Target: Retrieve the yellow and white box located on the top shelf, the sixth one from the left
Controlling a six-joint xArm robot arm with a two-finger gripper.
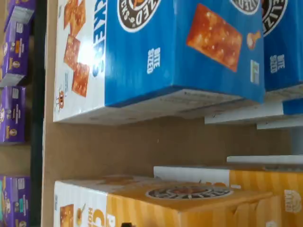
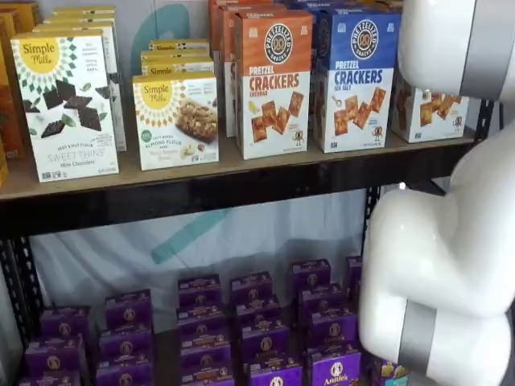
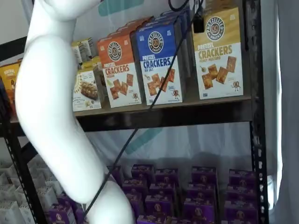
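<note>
The yellow and white box (image 3: 218, 56) stands upright at the right end of the top shelf (image 3: 187, 105), with more of its kind behind it. In a shelf view my white arm (image 2: 451, 241) hides most of that box (image 2: 430, 112). Of my gripper (image 3: 198, 21) only a black piece hangs from the view's upper edge, in front of the box's upper left corner. Its jaws stand wide and hold nothing. The wrist view, turned on its side, shows the box's yellow top (image 1: 189, 203) across a strip of bare shelf board (image 1: 156, 142) from a blue box (image 1: 189, 47).
A blue-topped crackers box (image 3: 159, 63) stands beside the yellow one, then an orange-topped one (image 3: 119, 67). Further along the shelf are Simple Mills boxes (image 2: 64, 104). Small purple boxes (image 2: 257, 322) fill the lower level. A black cable (image 3: 154, 100) runs down across the shelf front.
</note>
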